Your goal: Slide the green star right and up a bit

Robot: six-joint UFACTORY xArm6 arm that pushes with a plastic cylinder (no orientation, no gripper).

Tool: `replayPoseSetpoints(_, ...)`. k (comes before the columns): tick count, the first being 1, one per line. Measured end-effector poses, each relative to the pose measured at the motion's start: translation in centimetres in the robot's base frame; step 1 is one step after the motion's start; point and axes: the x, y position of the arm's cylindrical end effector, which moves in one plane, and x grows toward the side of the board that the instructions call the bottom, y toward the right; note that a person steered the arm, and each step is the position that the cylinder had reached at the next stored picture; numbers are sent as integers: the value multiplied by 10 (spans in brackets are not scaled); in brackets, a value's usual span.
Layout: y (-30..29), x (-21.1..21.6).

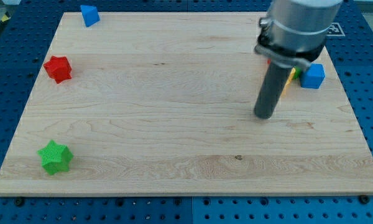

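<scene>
The green star (55, 157) lies near the board's bottom left corner. My tip (263, 116) rests on the wooden board (174, 112) at the view's right, far to the right of the green star and a little above its level. The rod rises from the tip to the arm's grey body at the top right.
A red star (58, 68) lies at the left edge, above the green star. A blue block (89, 15) sits at the top left. A blue cube (313, 76) sits at the right, with a yellow block (288, 79) and a red bit partly hidden behind the rod.
</scene>
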Motion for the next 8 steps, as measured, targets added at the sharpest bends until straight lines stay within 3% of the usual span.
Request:
replayPoseSetpoints(1,-48,35)
replayPoseSetpoints(3,-50,37)
replayPoseSetpoints(4,-112,18)
replayPoseSetpoints(5,-205,1)
replayPoseSetpoints(7,-419,5)
replayPoseSetpoints(8,-419,28)
